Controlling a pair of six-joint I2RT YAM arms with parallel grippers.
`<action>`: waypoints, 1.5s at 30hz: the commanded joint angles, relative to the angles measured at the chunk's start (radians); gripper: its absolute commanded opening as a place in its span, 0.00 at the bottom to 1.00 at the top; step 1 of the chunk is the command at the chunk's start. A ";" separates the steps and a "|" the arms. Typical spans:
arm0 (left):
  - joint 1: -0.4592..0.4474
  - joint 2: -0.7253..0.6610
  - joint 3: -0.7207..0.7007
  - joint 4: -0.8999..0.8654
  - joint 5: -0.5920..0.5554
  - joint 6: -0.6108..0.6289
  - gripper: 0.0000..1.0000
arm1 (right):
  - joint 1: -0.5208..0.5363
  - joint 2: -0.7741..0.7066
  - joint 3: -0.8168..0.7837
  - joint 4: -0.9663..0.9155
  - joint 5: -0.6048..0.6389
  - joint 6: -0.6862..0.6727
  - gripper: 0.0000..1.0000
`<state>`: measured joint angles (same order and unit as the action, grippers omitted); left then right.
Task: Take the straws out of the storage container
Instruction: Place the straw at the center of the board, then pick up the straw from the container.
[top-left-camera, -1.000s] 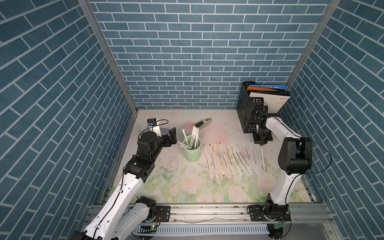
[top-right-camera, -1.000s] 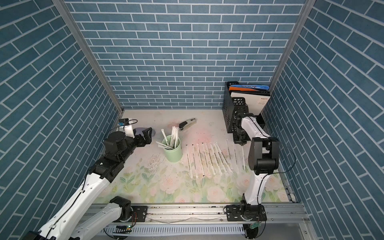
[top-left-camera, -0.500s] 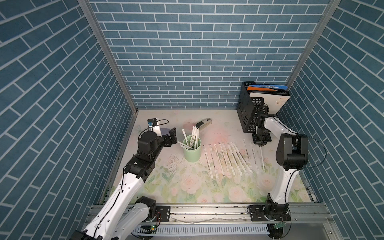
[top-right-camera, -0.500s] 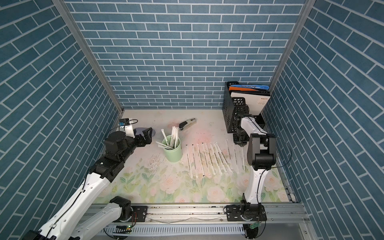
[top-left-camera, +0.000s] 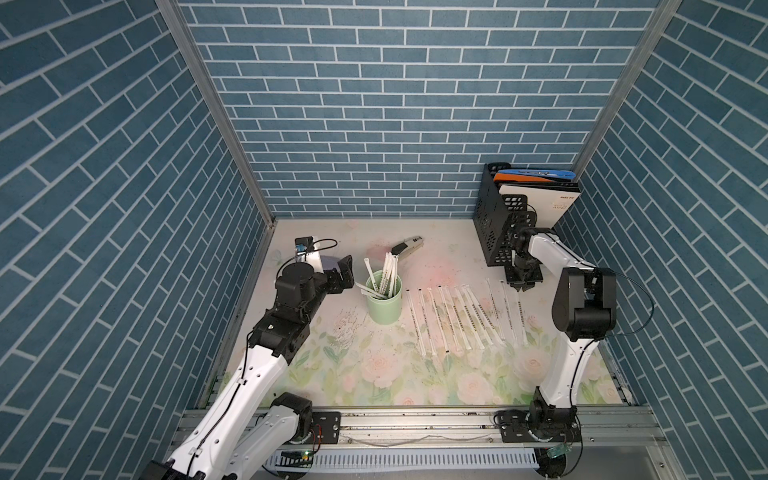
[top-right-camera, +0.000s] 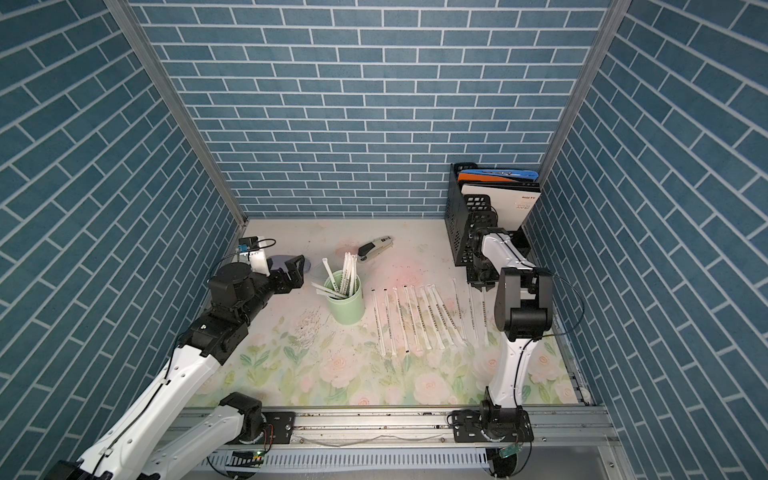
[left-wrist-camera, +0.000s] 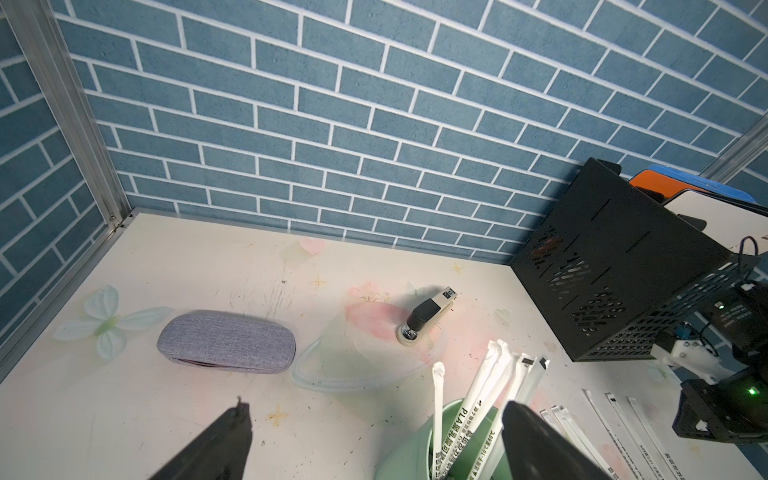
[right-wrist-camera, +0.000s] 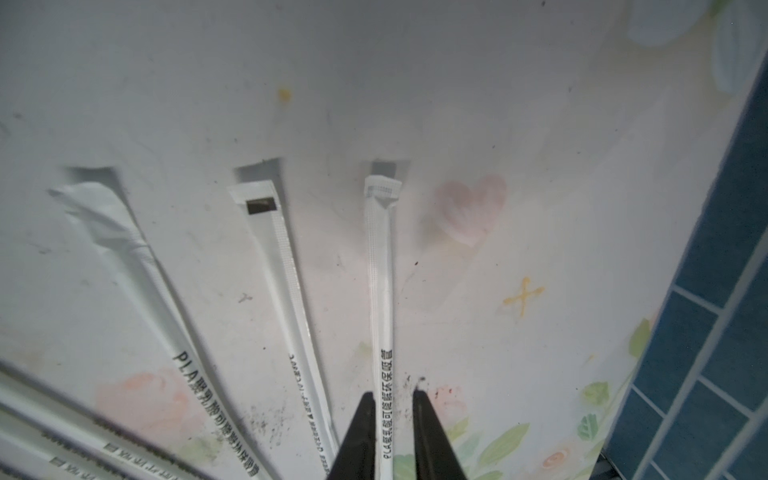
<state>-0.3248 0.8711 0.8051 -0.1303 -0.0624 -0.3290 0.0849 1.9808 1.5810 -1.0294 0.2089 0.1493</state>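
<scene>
right arm bent down by file holder (top-left-camera: 496, 232); right end effector (right-wrist-camera: 393, 395) barely parted, straddling one of the straws (right-wrist-camera: 380, 291) flat on counter (top-left-camera: 374, 365). left end effector (left-wrist-camera: 376, 409) wide open beside cup (top-left-camera: 384, 305), more straws inside.

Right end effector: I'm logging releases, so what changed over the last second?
The right end effector parted its jaws, letting go of the straw lying at the right end of the row. The left end effector, the mint-green cup and the straws in it stayed put.

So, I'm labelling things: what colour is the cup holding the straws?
The cup is pale mint green, clearest in a top view.
</scene>
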 joint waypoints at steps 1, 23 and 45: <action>0.008 0.002 0.007 0.002 0.002 -0.003 1.00 | 0.053 -0.197 -0.065 0.103 -0.074 -0.004 0.18; 0.007 -0.003 0.005 0.001 -0.008 0.001 0.99 | 0.731 -0.215 -0.067 0.678 -0.401 0.002 0.31; 0.007 0.002 0.005 0.005 0.001 -0.001 1.00 | 0.747 -0.123 0.010 0.632 -0.342 -0.019 0.26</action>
<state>-0.3244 0.8707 0.8051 -0.1303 -0.0650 -0.3286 0.8310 1.8309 1.5551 -0.3824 -0.1501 0.1619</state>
